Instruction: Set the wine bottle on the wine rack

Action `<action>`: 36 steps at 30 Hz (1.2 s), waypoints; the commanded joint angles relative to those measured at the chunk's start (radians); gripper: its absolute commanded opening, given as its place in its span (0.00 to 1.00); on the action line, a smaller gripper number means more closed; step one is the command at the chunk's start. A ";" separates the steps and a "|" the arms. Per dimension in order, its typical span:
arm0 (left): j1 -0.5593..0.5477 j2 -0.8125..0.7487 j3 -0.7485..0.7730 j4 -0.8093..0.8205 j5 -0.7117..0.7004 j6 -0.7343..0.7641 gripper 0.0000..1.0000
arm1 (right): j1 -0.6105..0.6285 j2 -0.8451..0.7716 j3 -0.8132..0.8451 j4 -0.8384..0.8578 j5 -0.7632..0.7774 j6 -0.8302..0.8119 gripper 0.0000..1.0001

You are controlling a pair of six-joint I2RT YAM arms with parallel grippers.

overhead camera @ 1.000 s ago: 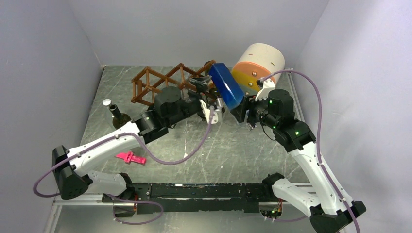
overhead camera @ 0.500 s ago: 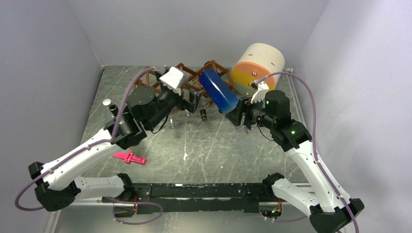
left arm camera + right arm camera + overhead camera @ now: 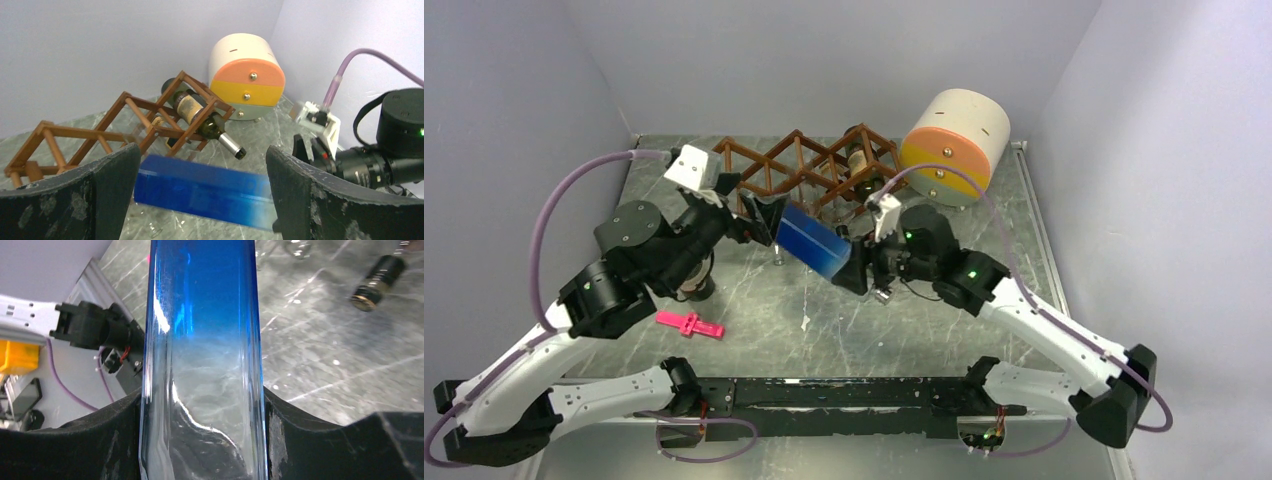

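The wine bottle [image 3: 814, 242] is glass, blue at one end and fading to clear. My right gripper [image 3: 856, 268] is shut on its clear end and holds it tilted above the table's middle; it fills the right wrist view [image 3: 202, 340]. My left gripper [image 3: 764, 218] is open, with the bottle's blue end close by its fingers. In the left wrist view the bottle [image 3: 205, 190] lies across the gap between the wide-apart jaws. The reddish-brown wine rack [image 3: 784, 168] stands behind, at the back of the table, and shows in the left wrist view [image 3: 125, 117].
A dark wine bottle [image 3: 856, 160] lies in the rack's right end, neck pointing forward [image 3: 200, 115]. A cream, orange and yellow cylinder [image 3: 952, 145] stands at the back right. A pink piece [image 3: 692, 325] lies on the table at the near left.
My right gripper has carried the blue bottle from the rack's right end leftward and nearer, to the table's middle. My left arm has pulled back to the left and risen.
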 commanded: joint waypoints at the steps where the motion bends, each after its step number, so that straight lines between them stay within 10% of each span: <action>1: 0.005 -0.046 0.005 -0.091 -0.075 -0.021 0.99 | 0.094 0.038 0.031 0.309 0.069 0.024 0.00; 17: 0.005 -0.077 -0.027 -0.089 -0.119 -0.009 0.99 | 0.372 0.341 0.095 0.503 0.572 0.172 0.00; 36: 0.005 -0.082 -0.034 -0.096 -0.142 -0.019 0.99 | 0.417 0.514 0.243 0.564 0.732 0.268 0.00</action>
